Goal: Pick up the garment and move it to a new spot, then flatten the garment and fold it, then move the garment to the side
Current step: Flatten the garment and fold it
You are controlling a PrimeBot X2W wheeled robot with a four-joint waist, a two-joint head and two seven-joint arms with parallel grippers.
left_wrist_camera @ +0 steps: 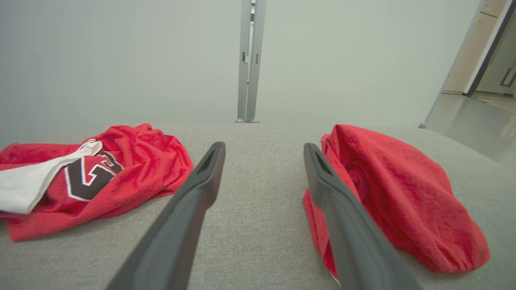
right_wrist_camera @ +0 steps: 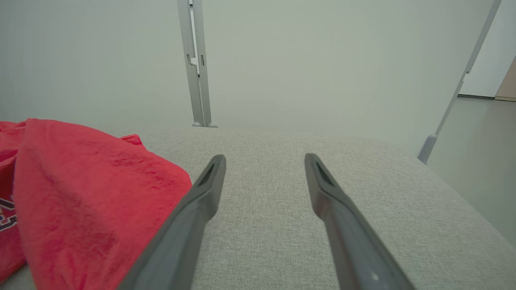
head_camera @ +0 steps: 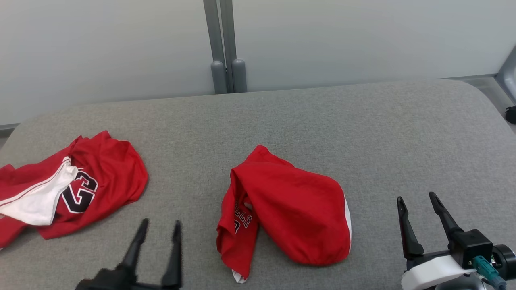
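You look to be at the very start: the red garment lies crumpled mid-table between your left gripper and right gripper, both spread wide and empty, so lifting, flattening and folding remain.

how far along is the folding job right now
Done: nothing visible; the middle red garment lies crumpled on the grey table, a second red jersey bunched at its left end. In hand: nothing; left gripper and right gripper are open, empty. Left: pick up, move, flatten, fold, set aside.
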